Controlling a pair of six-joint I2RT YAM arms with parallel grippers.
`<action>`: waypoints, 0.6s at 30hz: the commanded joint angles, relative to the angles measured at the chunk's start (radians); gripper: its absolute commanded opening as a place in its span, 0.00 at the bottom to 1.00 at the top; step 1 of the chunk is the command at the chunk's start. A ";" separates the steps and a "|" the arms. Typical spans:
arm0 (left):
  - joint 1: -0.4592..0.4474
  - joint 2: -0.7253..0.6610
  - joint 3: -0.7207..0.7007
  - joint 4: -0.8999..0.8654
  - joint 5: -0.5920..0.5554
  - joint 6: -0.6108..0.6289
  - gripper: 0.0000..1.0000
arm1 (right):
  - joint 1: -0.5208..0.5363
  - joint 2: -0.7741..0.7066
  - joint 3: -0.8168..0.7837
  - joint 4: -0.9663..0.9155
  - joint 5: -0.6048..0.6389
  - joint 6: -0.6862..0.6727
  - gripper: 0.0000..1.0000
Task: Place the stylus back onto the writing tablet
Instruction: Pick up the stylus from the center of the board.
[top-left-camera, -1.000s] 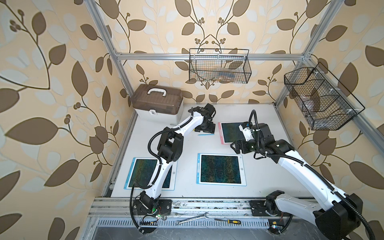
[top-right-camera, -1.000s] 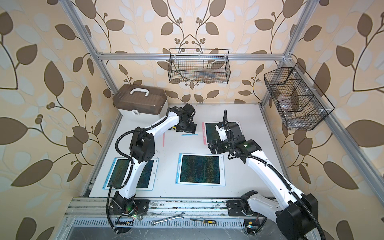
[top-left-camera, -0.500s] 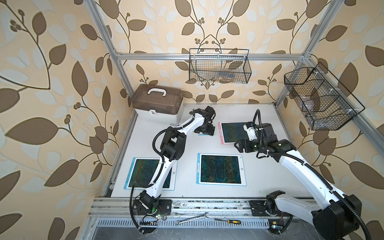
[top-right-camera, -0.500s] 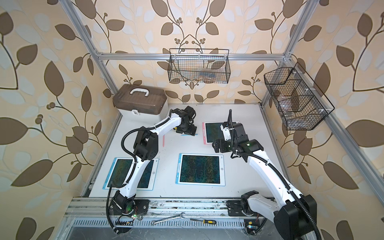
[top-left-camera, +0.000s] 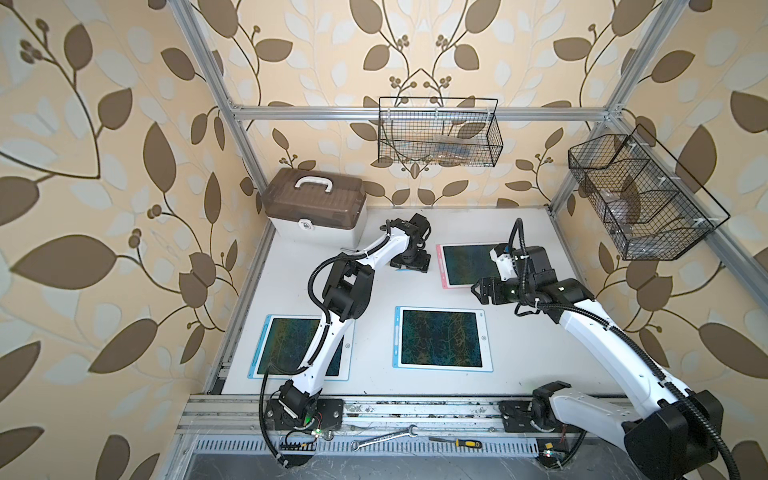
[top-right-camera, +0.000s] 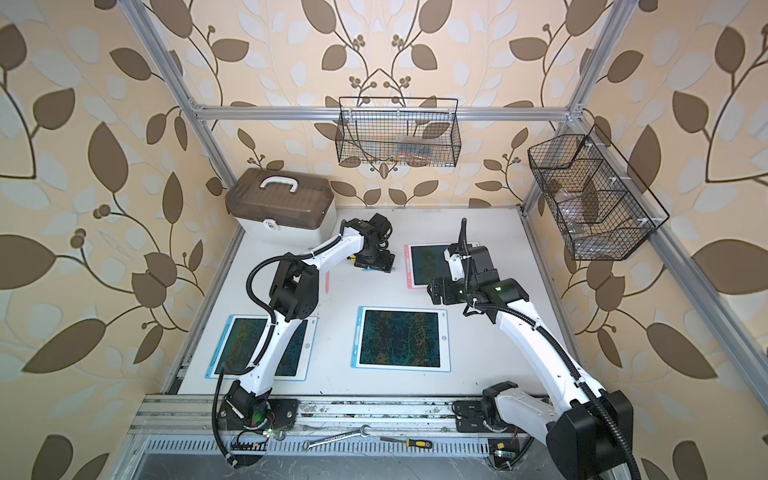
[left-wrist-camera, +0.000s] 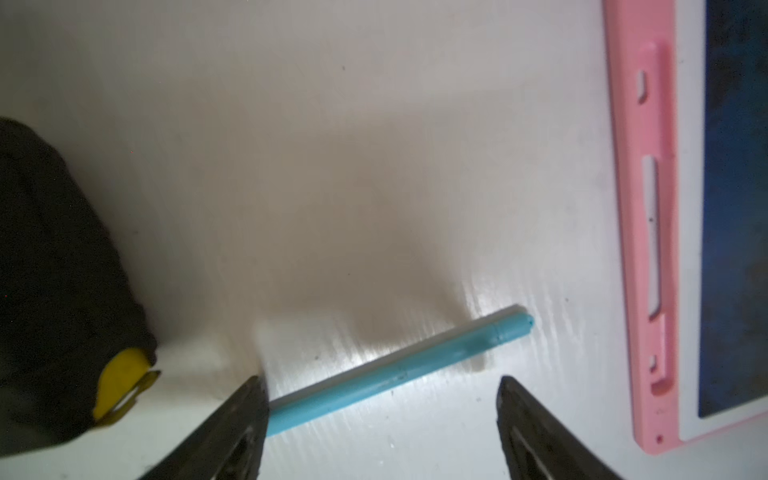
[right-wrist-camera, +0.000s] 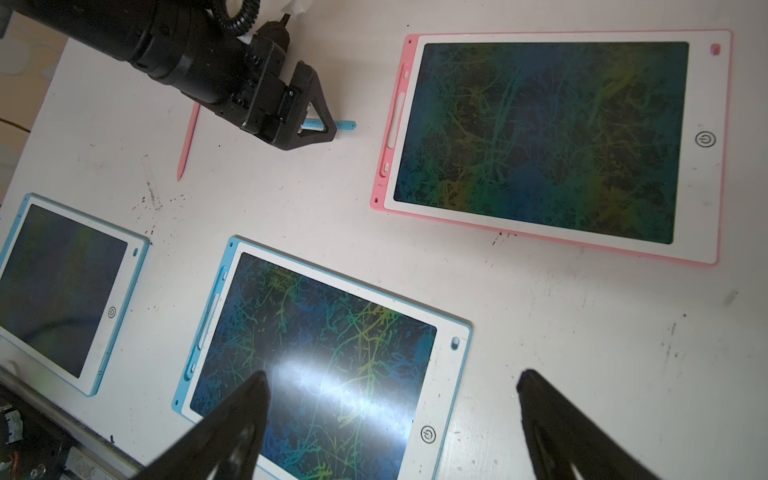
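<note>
A light blue stylus (left-wrist-camera: 399, 370) lies flat on the white table. My left gripper (left-wrist-camera: 380, 386) is open and low over it, and one finger (left-wrist-camera: 245, 415) hides the stylus's end. In the right wrist view the same stylus (right-wrist-camera: 347, 124) sticks out beside the left gripper (right-wrist-camera: 309, 124), close to the pink-framed writing tablet (right-wrist-camera: 390, 124). A pink stylus (right-wrist-camera: 188, 137) lies further off. Two blue-framed tablets (top-left-camera: 397, 340) (top-left-camera: 259, 349) lie nearer the front. My right gripper (right-wrist-camera: 390, 382) hangs open and empty above the middle blue-framed tablet's corner (right-wrist-camera: 457, 332).
A brown-lidded storage box (top-left-camera: 316, 208) stands at the back left. Wire baskets (top-left-camera: 438, 133) (top-left-camera: 640, 195) hang on the back and right walls. A black and yellow object (left-wrist-camera: 120, 382) lies beside the left gripper. A wrench (top-left-camera: 382, 438) and a screwdriver (top-left-camera: 457, 442) lie on the front rail.
My left gripper has come down over the blue stylus, still open. The right arm has shifted slightly to the right and stays raised.
</note>
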 joint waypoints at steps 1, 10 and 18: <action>0.012 -0.004 -0.014 -0.031 0.032 0.022 0.83 | -0.015 -0.004 0.001 -0.019 0.011 -0.002 0.93; 0.010 -0.082 -0.167 -0.024 0.020 0.001 0.65 | -0.042 -0.003 0.006 -0.015 -0.002 -0.012 0.93; -0.027 -0.122 -0.260 0.009 -0.003 -0.059 0.50 | -0.047 -0.017 -0.001 -0.024 -0.018 -0.020 0.92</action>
